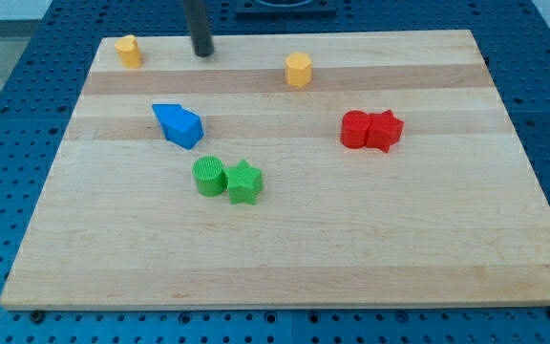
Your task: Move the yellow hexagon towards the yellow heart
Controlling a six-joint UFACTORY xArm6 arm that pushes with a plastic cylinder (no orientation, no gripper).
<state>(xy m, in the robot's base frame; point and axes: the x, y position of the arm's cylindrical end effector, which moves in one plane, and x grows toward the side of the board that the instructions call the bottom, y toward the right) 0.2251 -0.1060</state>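
Tip [202, 53] sits between yellow heart [128, 51] and yellow hexagon [298, 70], touching neither

Non-task items on the board:
I see two blue blocks touching, one triangular and one cube-like, left of centre on the wooden board [351, 248]. Below them, green cylinder [209, 177] and green star [244, 182] sit touching, star on the view's right. Red cylinder [355, 129] and red star [384, 130] also touch, at the view's right, well apart from the green pair. Blue perforated table [8, 115] surrounds the board.
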